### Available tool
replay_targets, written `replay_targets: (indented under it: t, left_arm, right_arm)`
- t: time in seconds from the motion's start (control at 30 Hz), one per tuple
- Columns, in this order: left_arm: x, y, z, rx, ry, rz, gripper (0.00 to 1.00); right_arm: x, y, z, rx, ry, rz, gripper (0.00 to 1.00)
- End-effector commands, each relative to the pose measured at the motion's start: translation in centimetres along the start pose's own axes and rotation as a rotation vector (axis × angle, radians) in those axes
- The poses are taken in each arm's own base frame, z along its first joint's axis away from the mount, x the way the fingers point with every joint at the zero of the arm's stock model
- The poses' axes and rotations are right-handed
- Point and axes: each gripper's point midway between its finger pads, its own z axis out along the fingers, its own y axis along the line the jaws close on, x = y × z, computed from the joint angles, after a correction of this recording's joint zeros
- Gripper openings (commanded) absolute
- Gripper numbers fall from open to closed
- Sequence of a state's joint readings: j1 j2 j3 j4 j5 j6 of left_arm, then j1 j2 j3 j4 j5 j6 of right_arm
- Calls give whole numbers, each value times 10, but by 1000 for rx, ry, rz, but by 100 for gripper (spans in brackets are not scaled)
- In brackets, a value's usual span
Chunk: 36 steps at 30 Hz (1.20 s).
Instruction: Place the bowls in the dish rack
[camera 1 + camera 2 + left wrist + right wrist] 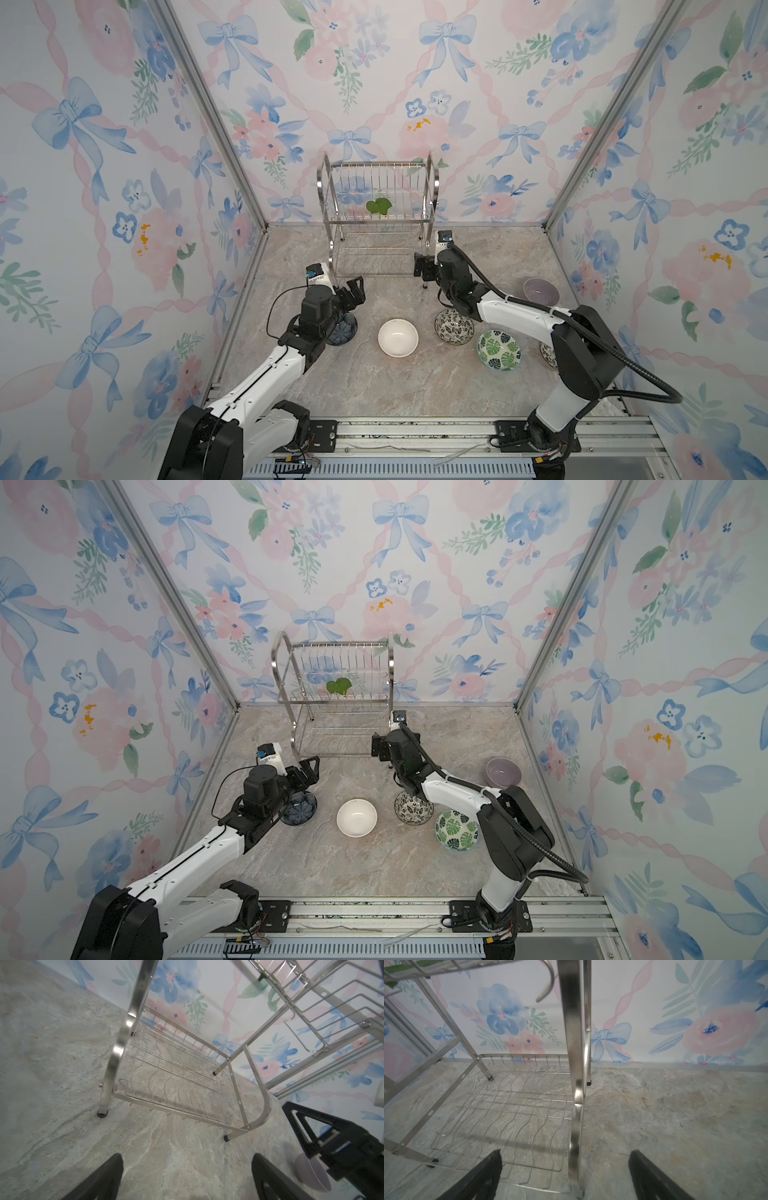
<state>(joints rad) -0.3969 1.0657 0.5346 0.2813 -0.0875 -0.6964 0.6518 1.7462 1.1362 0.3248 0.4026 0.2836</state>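
Bowls (397,337), small, round, mostly patterned, sit upright; left pincer (358,289) and right pincer (419,266) gape empty.

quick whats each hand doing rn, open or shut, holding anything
left hand: open, holding nothing
right hand: open, holding nothing, lined up on a dish rack leg

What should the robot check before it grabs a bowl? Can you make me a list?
1. Left hand open and empty: ok.
2. Right hand open and empty: ok.
3. Right hand clear of the dish rack: cannot tell; a front leg stands very close before it.
4. Dish rack upright on its legs: ok.
5. Lower shelf free of bowls: ok.
6. White bowl upright on the table with nothing over it: ok.
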Motion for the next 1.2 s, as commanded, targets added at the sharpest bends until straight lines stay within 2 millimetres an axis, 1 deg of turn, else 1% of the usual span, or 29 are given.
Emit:
replay_targets:
  t: [0.0,0.07,0.13,0.2,0.3,0.33,0.37,0.47,0.6,0.67,0.8,0.83,0.87,1.0,1.07,1.17]
  left_arm:
    - [1,-22,5,40,16,42,98]
    - [-1,-15,8,-1,-1,-27,98]
    - [-4,-4,9,-59,-33,-63,98]
    - [-9,7,10,-106,-58,-52,98]
    - [-14,17,11,-117,-58,-43,98]
    - [-14,21,11,-124,-59,-60,98]
    - [-15,23,12,-117,-54,-72,98]
    - [-17,22,15,-81,-25,-82,98]
    - [-16,7,18,-5,23,-75,98]
    - [-15,-3,18,0,36,-44,98]
    - [-16,-28,16,-13,51,81,98]
    - [-20,-38,16,-6,50,102,98]
    - [-20,-43,16,-1,55,113,98]
    - [-20,-62,14,23,54,158,98]
    - [-18,-69,11,22,41,196,98]
    - [-16,-86,7,61,43,247,98]
  right_arm:
    - [20,-2,12,46,62,-11,98]
    - [24,-1,20,50,66,-11,96]
    - [28,2,27,51,76,-14,94]
    - [31,4,33,51,82,-17,93]
    - [34,6,40,52,87,-24,89]
    - [35,7,42,51,90,-29,87]
    - [36,7,44,51,90,-33,82]
    - [39,8,51,54,97,-48,71]
    - [40,3,56,68,103,-64,56]
    - [40,-2,58,74,102,-61,52]
    - [38,-10,60,79,102,-71,36]
    - [38,-12,60,77,105,-69,32]
    - [38,-14,60,70,109,-65,30]
    - [34,-28,52,77,110,-55,17]
    - [29,-38,46,87,101,-61,15]
    - [25,-56,37,94,100,-68,13]
